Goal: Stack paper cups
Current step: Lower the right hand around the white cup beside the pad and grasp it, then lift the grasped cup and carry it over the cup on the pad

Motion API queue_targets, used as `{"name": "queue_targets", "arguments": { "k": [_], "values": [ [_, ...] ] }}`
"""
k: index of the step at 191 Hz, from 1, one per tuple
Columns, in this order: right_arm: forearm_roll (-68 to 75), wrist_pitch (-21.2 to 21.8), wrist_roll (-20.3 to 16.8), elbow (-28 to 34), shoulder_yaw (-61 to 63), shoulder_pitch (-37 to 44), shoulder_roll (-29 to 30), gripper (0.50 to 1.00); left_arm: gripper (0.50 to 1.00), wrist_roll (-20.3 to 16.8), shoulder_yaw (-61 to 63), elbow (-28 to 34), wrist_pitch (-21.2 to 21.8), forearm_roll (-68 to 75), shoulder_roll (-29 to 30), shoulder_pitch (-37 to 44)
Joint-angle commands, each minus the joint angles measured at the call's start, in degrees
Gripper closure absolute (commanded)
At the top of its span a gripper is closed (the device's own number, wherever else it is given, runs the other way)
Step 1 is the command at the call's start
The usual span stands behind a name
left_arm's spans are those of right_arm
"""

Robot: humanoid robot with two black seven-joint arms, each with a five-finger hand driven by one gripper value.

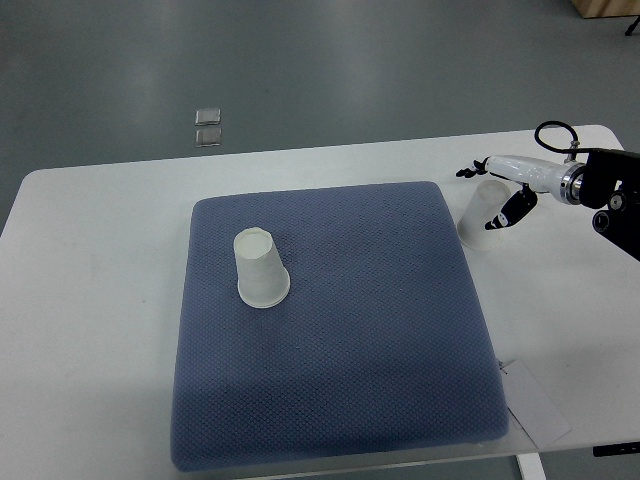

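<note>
Left on the blue mat (330,330), one upturned cup (261,267) waits. At the mat's right edge, your open right hand (505,195) reaches around the second cup (480,215) — hold gently, lift straight, don't crush its wall.

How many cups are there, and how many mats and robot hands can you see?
Paper cups: 2, one upside down on the mat, one by the right hand
Blue mats: 1
Robot hands: 1, the right hand
Total: 4
</note>
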Motion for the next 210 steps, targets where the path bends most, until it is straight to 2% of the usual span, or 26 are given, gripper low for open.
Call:
{"name": "queue_targets", "arguments": {
  "k": [1, 28, 67, 98, 131, 144, 159, 172, 190, 210],
  "values": [
    [-0.08, -1.58, 0.00, -1.27, -2.07, 0.69, 0.09, 0.666, 0.500, 0.00, 0.07, 0.00, 0.05, 0.01, 0.00, 0.00],
    [-0.08, -2.28, 0.00, -1.62, -3.12, 0.78, 0.00, 0.695, 0.500, 0.00, -0.02, 0.00, 0.05, 0.01, 0.00, 0.00],
    [-0.08, -2.19, 0.00, -1.71, -3.12, 0.86, 0.00, 0.703, 0.500, 0.00, -0.02, 0.00, 0.05, 0.01, 0.00, 0.00],
    [-0.08, -1.84, 0.00, -1.70, -3.12, 0.86, 0.00, 0.752, 0.500, 0.00, -0.02, 0.00, 0.05, 0.01, 0.00, 0.00],
    [-0.08, -1.76, 0.09, -1.71, -3.12, 0.86, 0.00, 0.779, 0.500, 0.00, -0.02, 0.00, -0.03, 0.01, 0.00, 0.00],
    [-0.08, -1.58, 0.18, -1.62, -3.12, 1.13, 0.00, 0.816, 0.500, 0.00, -0.02, 0.00, 0.05, 0.01, 0.00, 0.00],
    [0.10, -1.58, 0.27, -1.62, -3.12, 1.48, -0.17, 0.881, 0.500, 0.00, 0.07, 0.00, -0.03, 0.01, 0.00, 0.00],
    [0.36, -1.49, 0.36, -1.62, -2.95, 1.83, -0.52, 0.910, 0.500, 0.00, -0.02, 0.00, 0.05, 0.01, 0.00, 0.00],
    [0.89, -1.14, 0.36, -1.00, -2.86, 4.20, -0.96, 0.912, 0.500, 0.00, -0.02, 0.00, -0.03, 0.01, 0.00, 0.00],
    [1.06, 1.15, 0.97, 0.76, -2.24, 7.54, -1.14, 0.912, 0.500, 0.00, -0.02, 0.00, 0.05, 0.01, 0.00, 0.00]
  ]
}}
